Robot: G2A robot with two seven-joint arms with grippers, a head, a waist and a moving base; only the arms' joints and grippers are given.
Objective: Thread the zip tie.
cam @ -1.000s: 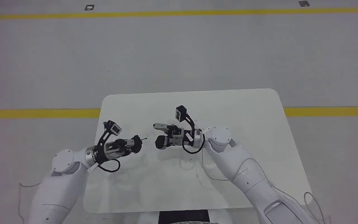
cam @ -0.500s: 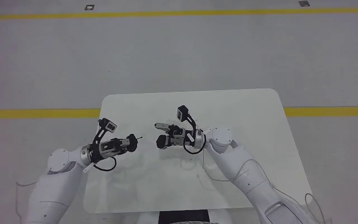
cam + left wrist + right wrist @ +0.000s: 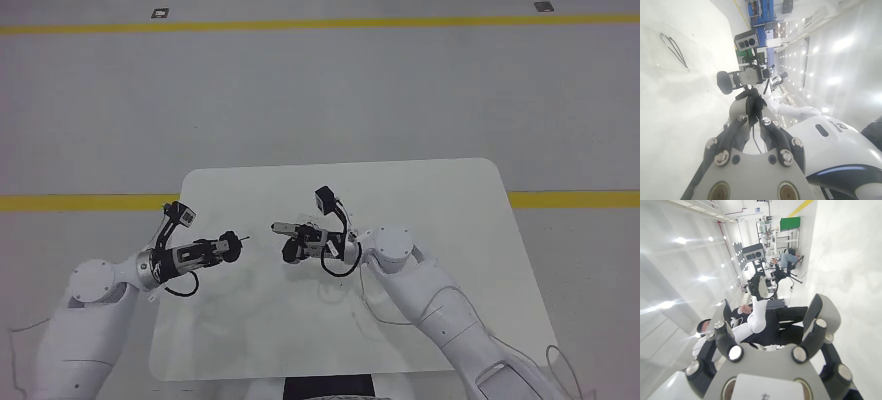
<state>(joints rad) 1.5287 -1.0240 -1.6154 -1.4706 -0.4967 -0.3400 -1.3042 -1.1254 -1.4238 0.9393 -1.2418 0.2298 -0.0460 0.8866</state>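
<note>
Pinching the thin black zip tie (image 3: 755, 102), the left claw (image 3: 753, 116) holds it near but apart from the right claw (image 3: 770, 311), which is spread and empty; the strip looks light, springy and slick, so gripping close to its tip seems wisest.

Here's the counter (image 3: 460, 200): white, rectangular, rounded at the corners, with a plain matte top. And down on the surface, seen from the left wrist view, there's a flat clear plastic sheet (image 3: 657, 56) lying near the counter's edge. With it are thin black looped ties (image 3: 675, 50), curled at one end and running out into long narrow strands side by side. Whether they sit on top of the plastic or inside it, can't tell from here.
</note>
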